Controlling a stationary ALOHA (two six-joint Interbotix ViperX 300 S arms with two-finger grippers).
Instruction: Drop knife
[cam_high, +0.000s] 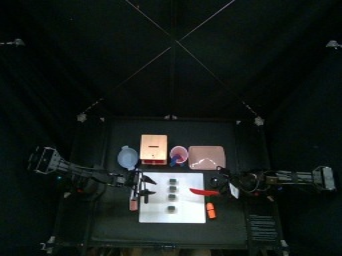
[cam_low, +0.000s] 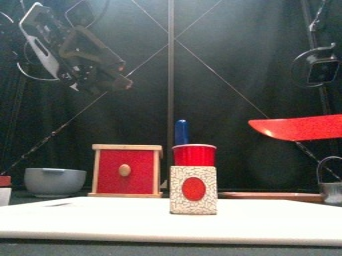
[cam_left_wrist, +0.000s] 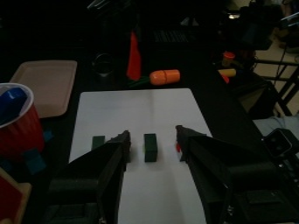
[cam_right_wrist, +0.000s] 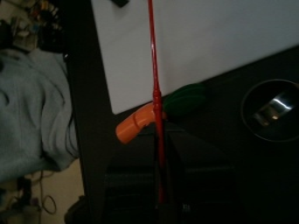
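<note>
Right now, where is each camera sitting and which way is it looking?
Top: high above, looking down at a slant over the white mat; both arms reach in from the sides.
Front: at the table's front edge, looking level at the red cup; the left arm hangs upper left.
Left wrist: on the left arm, looking along the mat; its open fingers show.
Right wrist: on the right arm, looking along the held red knife, edge-on; its fingers are lost in the dark.
Shared: both wrist views show the orange thing.

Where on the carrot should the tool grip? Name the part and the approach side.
Grip the carrot across the middle of its orange body, coming down from above: it lies flat at the edge of the white board, with both long sides free.
</note>
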